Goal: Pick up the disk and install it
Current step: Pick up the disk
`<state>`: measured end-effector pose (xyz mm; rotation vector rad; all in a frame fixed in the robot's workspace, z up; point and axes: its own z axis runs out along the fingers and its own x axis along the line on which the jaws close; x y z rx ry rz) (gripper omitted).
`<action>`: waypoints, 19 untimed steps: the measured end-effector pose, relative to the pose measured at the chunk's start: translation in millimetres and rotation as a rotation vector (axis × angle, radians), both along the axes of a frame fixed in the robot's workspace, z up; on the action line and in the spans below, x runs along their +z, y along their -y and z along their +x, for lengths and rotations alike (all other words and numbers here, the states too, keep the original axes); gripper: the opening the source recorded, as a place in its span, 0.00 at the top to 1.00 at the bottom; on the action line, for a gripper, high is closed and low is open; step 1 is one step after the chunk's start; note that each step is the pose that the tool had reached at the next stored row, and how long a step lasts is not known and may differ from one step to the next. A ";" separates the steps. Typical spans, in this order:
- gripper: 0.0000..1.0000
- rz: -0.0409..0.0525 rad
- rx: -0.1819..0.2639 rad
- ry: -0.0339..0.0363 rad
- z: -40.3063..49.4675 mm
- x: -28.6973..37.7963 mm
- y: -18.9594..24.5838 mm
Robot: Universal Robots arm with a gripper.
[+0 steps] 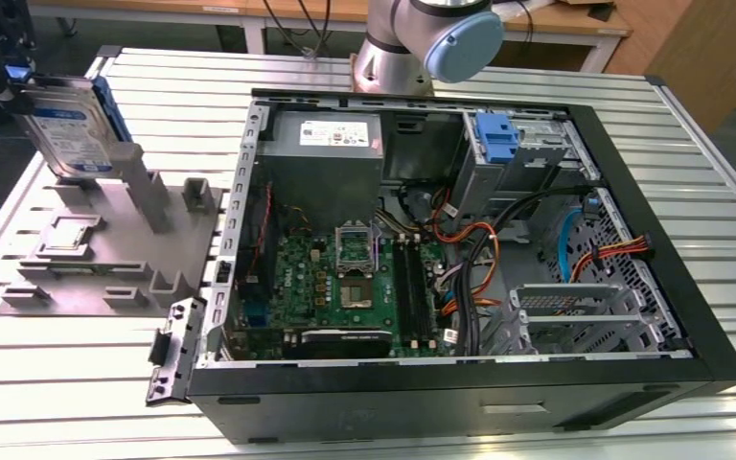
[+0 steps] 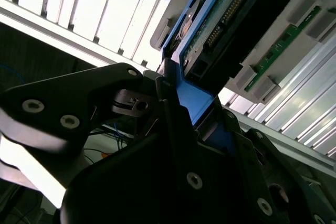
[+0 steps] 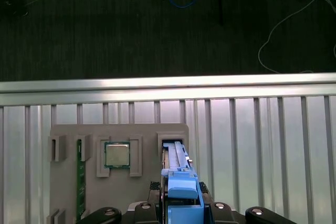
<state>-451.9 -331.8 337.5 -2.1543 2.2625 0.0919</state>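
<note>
My fingers (image 2: 169, 115) clamped on the blue carrier frame (image 3: 184, 190) of the hard drive (image 1: 68, 129), drive upright at the grey stand (image 1: 112, 240), bench (image 1: 35, 383) beneath, computer case (image 1: 406, 402) nearby

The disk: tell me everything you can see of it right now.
The disk is a flat silver hard drive with a white and blue label, in a blue plastic carrier frame. It stands upright on edge at the grey stand, on the exterior view's left. The gripper clasps the frame's upper end.
</note>
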 end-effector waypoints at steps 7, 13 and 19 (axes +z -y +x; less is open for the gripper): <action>0.63 0.0000 0.000 -0.0002 0.0 1.6 0.0; 0.63 0.0000 0.000 0.0001 0.0 3.8 0.0; 0.63 0.0000 0.000 0.0000 0.0 6.2 0.0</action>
